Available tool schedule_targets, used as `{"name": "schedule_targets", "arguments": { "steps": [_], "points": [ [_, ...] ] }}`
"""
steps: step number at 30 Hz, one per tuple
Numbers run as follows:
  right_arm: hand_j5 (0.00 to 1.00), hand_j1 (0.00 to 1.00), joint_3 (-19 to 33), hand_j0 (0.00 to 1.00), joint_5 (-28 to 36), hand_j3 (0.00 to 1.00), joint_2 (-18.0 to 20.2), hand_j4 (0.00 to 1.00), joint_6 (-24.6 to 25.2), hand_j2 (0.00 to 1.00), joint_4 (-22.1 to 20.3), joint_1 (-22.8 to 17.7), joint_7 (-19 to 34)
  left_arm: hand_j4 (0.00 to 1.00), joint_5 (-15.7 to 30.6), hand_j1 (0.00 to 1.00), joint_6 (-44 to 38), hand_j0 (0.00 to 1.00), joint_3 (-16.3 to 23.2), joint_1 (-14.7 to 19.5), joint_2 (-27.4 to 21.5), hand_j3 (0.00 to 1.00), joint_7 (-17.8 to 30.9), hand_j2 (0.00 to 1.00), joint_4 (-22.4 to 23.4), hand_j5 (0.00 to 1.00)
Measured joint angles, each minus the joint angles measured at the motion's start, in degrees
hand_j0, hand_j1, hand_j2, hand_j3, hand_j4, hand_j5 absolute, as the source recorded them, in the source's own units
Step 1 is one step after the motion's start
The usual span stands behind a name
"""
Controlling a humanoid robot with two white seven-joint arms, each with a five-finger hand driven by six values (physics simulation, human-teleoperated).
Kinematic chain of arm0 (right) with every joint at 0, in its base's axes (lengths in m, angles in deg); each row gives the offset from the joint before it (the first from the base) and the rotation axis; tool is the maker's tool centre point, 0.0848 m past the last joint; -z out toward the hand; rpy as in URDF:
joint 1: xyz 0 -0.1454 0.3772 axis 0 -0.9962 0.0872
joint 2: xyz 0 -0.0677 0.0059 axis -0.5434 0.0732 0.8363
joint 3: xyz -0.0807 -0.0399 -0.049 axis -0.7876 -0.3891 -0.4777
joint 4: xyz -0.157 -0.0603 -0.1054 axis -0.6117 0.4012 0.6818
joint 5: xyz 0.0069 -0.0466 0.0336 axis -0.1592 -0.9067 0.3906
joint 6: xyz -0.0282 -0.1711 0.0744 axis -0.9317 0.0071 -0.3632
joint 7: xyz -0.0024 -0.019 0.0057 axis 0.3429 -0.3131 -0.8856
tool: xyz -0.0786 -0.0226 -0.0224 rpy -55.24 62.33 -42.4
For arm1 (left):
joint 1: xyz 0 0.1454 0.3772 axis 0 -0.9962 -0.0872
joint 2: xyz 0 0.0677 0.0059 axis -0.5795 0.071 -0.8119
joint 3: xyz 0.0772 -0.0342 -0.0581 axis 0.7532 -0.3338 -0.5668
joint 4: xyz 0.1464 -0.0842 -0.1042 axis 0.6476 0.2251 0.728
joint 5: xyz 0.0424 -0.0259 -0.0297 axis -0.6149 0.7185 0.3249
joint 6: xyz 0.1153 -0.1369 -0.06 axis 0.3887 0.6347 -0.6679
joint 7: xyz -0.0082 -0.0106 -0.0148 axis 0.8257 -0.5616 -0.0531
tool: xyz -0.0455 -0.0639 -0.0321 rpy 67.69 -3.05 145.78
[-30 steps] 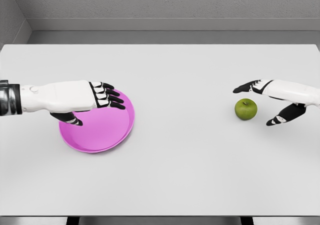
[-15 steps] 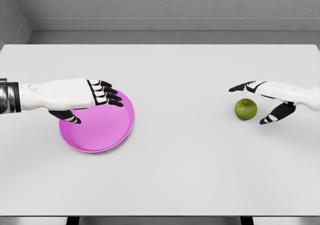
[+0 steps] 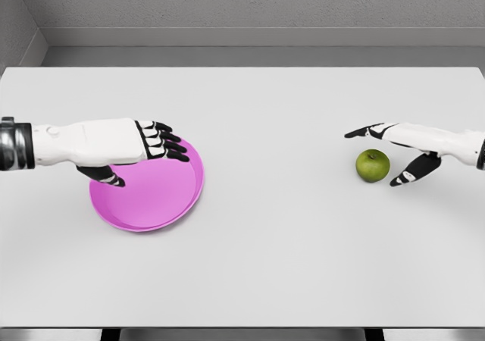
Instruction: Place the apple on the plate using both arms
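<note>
The small round green apple (image 3: 373,165) sits on the white tabletop (image 3: 288,242), on its right side, well apart from the flat round magenta plate (image 3: 155,201) on the left. The right hand (image 3: 398,150) is by far the nearer: its fingers are spread, holding nothing, with the apple just to its left between the upper fingers and the lower one. The left hand (image 3: 151,142) hovers over the plate's rim, fingers loosely curled, empty. One apple, one plate, two hands
</note>
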Motion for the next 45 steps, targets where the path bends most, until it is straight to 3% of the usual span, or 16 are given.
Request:
{"name": "schedule_targets", "arguments": {
  "steps": [21, 35, 41, 45],
  "points": [
    [1.0, 1.0, -0.92, 1.0, -3.61, 1.0, -3.44, 1.0, -0.09, 1.0, 4.78, 0.79, 0.0, 1.0, -0.07, 1.0, 0.0, 1.0, 0.14, 0.0, 0.26, 1.0, 0.26, 1.0, -0.08, 1.0],
    [0.73, 0.73, -0.88, 0.73, -4.17, 0.73, -3.75, 0.73, -0.4, 0.73, 5.38, 0.79, 0.0, 1.0, -0.07, 1.0, 0.0, 1.0, 0.16, 0.09, 0.24, 1.0, 0.26, 1.0, -0.1, 1.0],
    [0.51, 0.51, -0.85, 0.51, -4.11, 0.51, -3.75, 0.51, -0.72, 0.51, 5.18, 0.79, 0.0, 1.0, -0.07, 1.0, 0.0, 1.0, 0.16, 0.09, 0.24, 1.0, 0.26, 1.0, -0.1, 1.0],
    [0.51, 0.51, -0.88, 0.51, -4.05, 0.51, -3.85, 0.51, -0.99, 0.51, 4.94, 0.79, 0.02, 1.0, -0.07, 1.0, 0.0, 1.0, 0.16, 0.18, 0.24, 1.0, 0.26, 1.0, -0.1, 1.0]
  ]
}}
